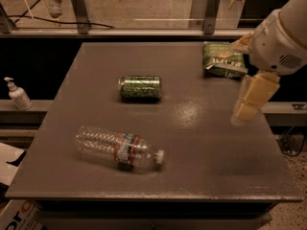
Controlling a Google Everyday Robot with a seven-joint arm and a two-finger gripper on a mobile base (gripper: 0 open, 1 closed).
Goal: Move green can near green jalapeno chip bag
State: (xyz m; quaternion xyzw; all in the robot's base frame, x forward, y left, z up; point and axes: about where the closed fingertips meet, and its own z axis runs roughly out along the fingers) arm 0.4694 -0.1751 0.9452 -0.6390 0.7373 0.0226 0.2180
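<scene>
Gripper [249,102] hangs over the bench's [201,147] right edge, apparently empty; it is fully open. The green can [139,87] lies sideways mid-bench, well apart from the green jalapeno chip bag [221,59] at the far-right corner: everything remains.

Table [201,147]: uniform dark grey-brown, finely speckled.
Green can [139,88]: mottled light-and-dark green body, silver ends.
Green jalapeno chip bag [221,60], at 1 o'clock on the table: deep green, light lettering, pale sealed edge.
Plastic bottle [120,149], at 7 o'clock: clear, ribbed, with a red, white and dark label band and a white cap.
Gripper [240,116], at 3 o'clock over the table edge: cream fingers below a white arm housing.
Pump bottle [18,95], at 9 o'clock off the table: white.
</scene>
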